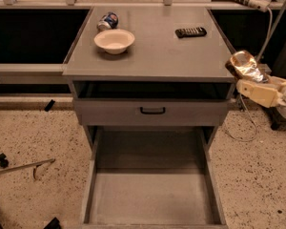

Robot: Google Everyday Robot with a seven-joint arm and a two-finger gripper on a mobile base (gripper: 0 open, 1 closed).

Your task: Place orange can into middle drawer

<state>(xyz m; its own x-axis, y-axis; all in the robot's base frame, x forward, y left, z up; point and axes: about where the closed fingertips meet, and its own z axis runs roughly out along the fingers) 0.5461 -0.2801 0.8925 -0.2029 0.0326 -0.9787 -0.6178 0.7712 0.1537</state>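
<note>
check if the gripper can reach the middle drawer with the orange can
Probably yes: the gripper, holding the orange can right of the cabinet, has the middle drawer pulled out and open from above.

We see a matt grey metal drawer (152,197), smooth inside; at the cabinet's (152,56) right edge a cream plastic gripper (243,79) clamps the glossy, dented metal can (244,63) above rough speckled floor (38,128).

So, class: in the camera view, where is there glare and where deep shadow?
Camera view: glare whitens the dented orange-gold drink can, gripped by the cream gripper right of the grey cabinet; the open gap under its top is black; the floor of the deep grey metal drawer lies in dim shade.
</note>
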